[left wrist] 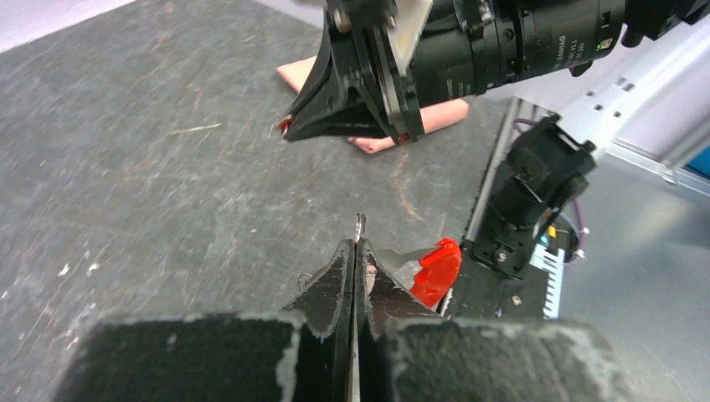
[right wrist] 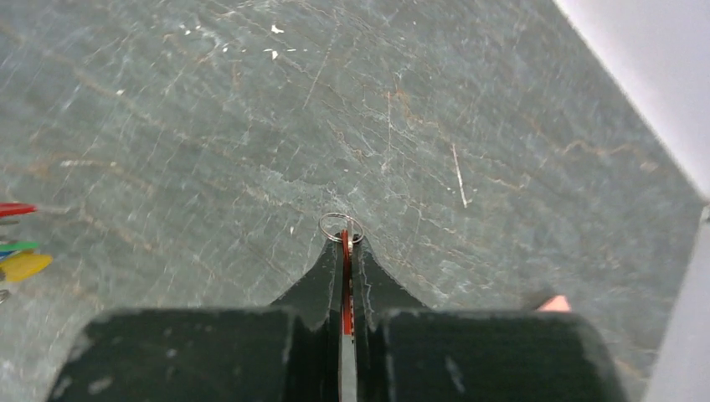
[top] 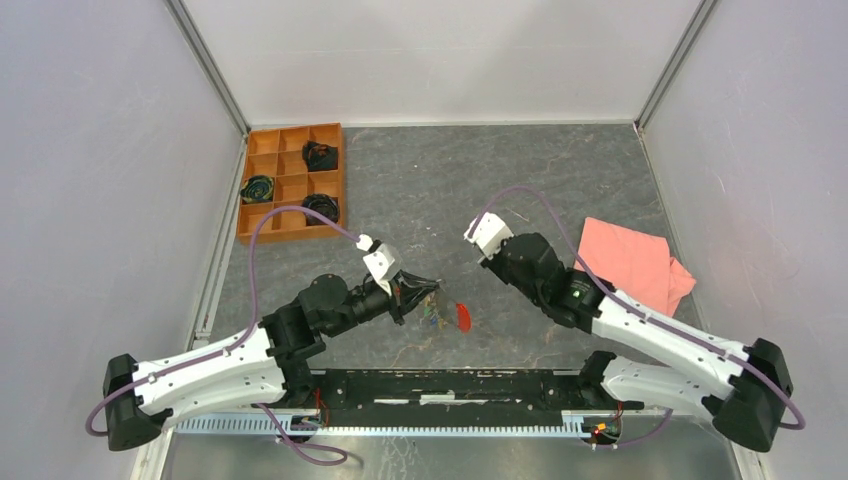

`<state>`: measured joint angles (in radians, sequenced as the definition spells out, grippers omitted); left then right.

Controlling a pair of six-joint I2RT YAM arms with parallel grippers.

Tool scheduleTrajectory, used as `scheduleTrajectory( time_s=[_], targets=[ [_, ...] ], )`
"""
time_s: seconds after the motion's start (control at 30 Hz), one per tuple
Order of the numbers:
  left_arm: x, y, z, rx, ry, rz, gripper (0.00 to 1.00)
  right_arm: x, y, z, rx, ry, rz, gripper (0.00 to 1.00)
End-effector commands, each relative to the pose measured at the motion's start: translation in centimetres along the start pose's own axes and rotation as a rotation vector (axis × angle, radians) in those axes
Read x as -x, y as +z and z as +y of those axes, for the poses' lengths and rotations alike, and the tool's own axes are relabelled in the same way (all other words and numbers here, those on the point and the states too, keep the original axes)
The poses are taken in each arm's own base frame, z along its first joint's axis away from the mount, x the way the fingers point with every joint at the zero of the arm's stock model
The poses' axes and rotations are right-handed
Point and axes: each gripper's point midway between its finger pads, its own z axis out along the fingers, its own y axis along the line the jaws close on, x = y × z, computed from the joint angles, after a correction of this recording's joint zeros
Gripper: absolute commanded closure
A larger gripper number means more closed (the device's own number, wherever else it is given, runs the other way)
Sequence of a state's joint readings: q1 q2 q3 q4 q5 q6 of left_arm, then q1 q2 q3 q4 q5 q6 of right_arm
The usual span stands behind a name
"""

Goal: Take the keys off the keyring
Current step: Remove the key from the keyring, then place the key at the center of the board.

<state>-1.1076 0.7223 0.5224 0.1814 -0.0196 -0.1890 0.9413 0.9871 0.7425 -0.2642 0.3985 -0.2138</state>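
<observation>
Pink cloth (top: 630, 262) lies right on the grey surface (top: 430, 190), orange tray (top: 292, 180) upper left. Right claw (right wrist: 343, 239) is clenched on the keyring (right wrist: 341, 227). Left claw (left wrist: 358, 247) pinches a thin metal bit (left wrist: 360, 224), keys (top: 432, 312) hanging from it, mid-frame.

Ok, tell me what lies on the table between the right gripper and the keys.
Nothing: in the right wrist view the table is bare from the right gripper, shut on a metal ring, across to the keys at the left edge.

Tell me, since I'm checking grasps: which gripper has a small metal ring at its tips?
The right gripper: a metal ring pokes from its shut fingertips. The left gripper pinches a thin metal sliver with the keys hanging from it.
</observation>
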Motion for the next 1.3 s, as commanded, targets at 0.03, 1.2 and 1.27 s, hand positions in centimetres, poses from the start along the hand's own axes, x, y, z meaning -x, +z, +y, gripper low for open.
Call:
scheduleTrajectory(
  time_s=[0.03,1.2,1.27],
  targets=[
    [2.7,-0.6,2.9,0.206,-0.102,-0.054,0.98,-0.3,3.8,-0.4,0.024,0.250,-0.074,1.00],
    [1.1,-1.2,3.8,0.260,-0.105,0.011,0.98,-12.0,12.1,-4.7,-0.146,0.494,0.179,0.85],
    [1.1,-1.2,3.8,0.259,-0.106,0.011,0.98,-12.0,12.1,-4.6,-0.142,0.495,0.180,0.85]
  ],
)
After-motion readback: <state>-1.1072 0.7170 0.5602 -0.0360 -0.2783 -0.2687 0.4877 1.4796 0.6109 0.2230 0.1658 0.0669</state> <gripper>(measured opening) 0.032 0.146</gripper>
